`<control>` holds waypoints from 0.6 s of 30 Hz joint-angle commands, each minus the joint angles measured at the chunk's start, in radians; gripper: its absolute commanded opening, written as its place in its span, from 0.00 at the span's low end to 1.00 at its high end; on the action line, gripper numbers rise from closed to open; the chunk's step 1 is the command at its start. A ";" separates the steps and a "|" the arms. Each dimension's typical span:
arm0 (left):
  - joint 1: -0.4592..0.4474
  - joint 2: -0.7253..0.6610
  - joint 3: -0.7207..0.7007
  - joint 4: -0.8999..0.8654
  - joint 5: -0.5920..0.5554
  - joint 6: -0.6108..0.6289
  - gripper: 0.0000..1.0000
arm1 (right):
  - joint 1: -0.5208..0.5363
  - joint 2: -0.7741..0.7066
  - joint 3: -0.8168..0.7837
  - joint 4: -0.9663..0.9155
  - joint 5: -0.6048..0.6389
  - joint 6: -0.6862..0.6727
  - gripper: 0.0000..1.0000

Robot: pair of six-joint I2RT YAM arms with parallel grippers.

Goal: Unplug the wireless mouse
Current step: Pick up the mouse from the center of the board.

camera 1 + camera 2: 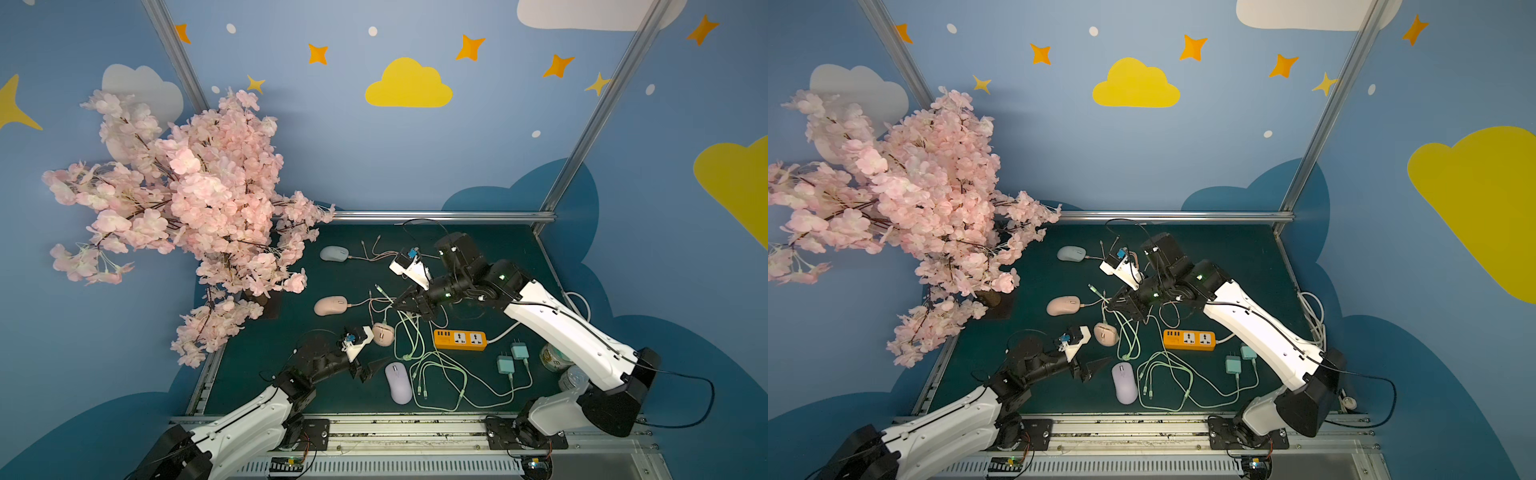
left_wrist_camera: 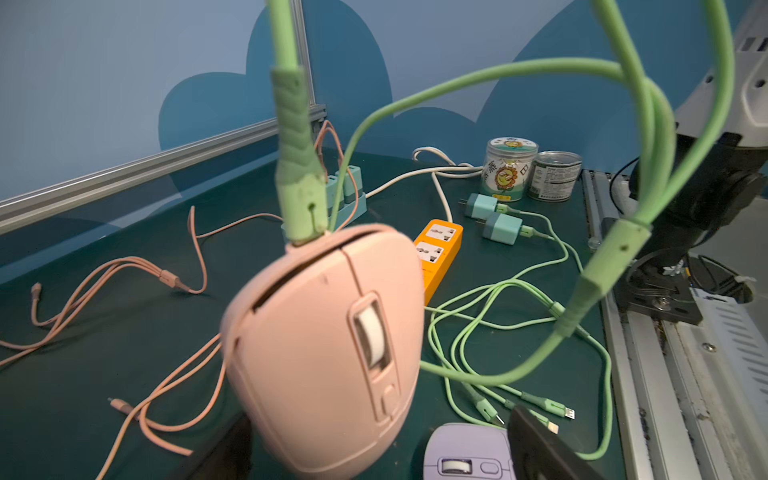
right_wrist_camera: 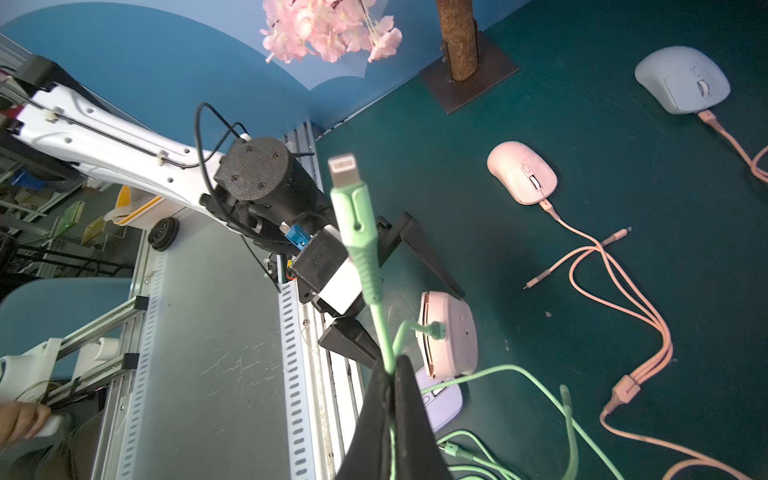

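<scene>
Clear jar (image 2: 509, 170) and tin can (image 2: 555, 176) side by side at the edge of the counter (image 2: 83, 395), insides hard to see; pink mouse (image 2: 328, 353) tipped nose-up mid-counter, green cable (image 2: 297, 166) plugged into its nose; left fingers (image 2: 536, 444) wide open beside it, holding nothing; right fingers (image 3: 395, 399) pinched shut on the green cable.

The pink mouse (image 2: 328, 353) is smooth matt plastic; the green cable (image 2: 297, 145) looks matt and rubbery; the bench (image 2: 50, 415) cover seems felt-like; the tin (image 2: 555, 174) is shiny metal.
</scene>
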 commanded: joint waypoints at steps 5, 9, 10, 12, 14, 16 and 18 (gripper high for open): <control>-0.003 -0.053 0.008 0.026 0.032 0.010 0.95 | -0.006 -0.023 0.091 -0.043 -0.109 0.004 0.00; -0.005 -0.105 0.005 -0.003 0.029 0.002 0.86 | -0.006 -0.013 0.116 -0.042 -0.123 0.012 0.00; -0.005 -0.117 0.003 -0.010 0.023 0.002 0.84 | -0.007 -0.010 0.122 -0.042 -0.123 0.013 0.00; -0.004 -0.139 -0.004 -0.016 0.003 -0.001 0.84 | -0.007 0.002 0.126 -0.052 -0.102 0.006 0.00; -0.005 -0.159 -0.010 -0.023 -0.017 -0.006 0.84 | -0.007 0.017 0.125 -0.066 -0.071 0.001 0.00; -0.006 -0.171 -0.007 -0.040 -0.032 -0.008 0.84 | -0.008 0.029 0.116 -0.068 -0.063 0.003 0.00; -0.007 -0.163 -0.002 -0.049 -0.048 -0.010 0.80 | -0.008 0.030 0.106 -0.055 -0.064 0.015 0.00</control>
